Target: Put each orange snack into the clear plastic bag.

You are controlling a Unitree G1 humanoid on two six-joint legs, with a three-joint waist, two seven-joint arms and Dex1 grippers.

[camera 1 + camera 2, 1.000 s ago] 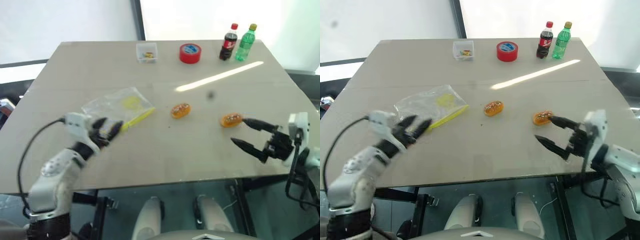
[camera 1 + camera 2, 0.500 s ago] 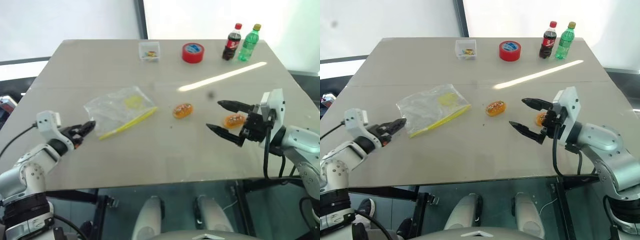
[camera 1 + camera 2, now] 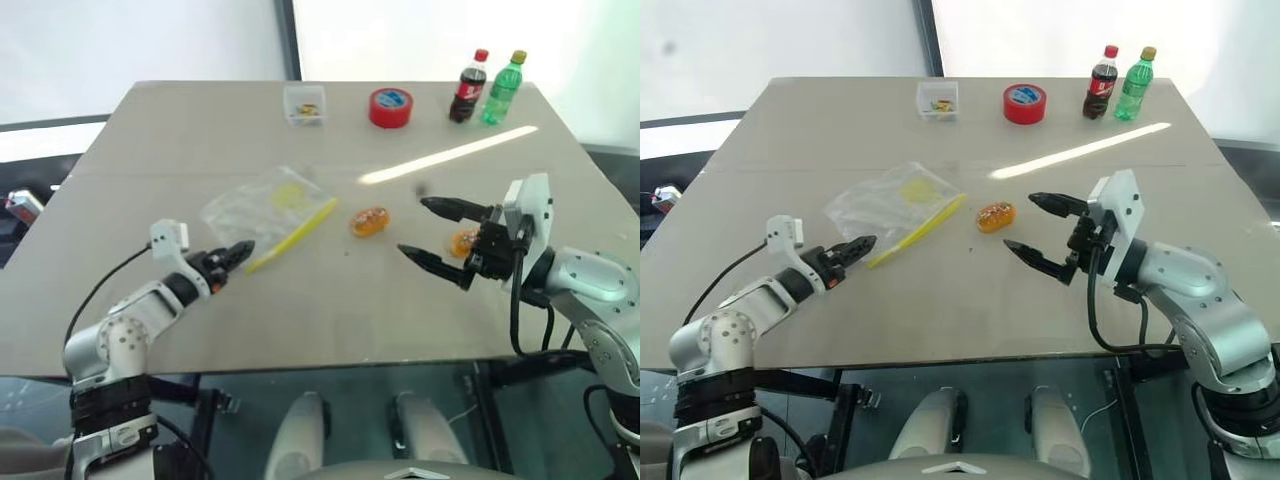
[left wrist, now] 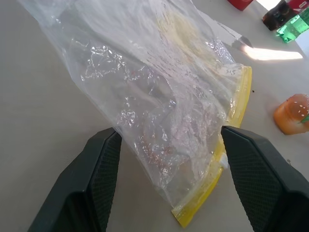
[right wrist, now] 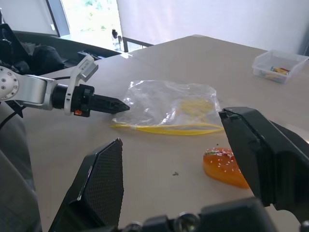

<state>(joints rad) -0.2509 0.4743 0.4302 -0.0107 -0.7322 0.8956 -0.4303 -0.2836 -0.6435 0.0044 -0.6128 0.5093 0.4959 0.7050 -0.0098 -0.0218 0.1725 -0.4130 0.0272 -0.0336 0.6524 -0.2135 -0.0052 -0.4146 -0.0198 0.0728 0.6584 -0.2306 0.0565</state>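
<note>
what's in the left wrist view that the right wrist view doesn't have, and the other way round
Left wrist view alone: the cola bottle and green bottle in one corner, and the open left gripper straddling the bag's corner up close. Right wrist view alone: the small clear box, and the open right gripper. Both share the clear plastic bag, its yellow zip strip, one orange snack and the table.

Bright daylight from rear windows; glare streak across table (image 3: 200,130) (washed-out background); wrist views sharp.
</note>
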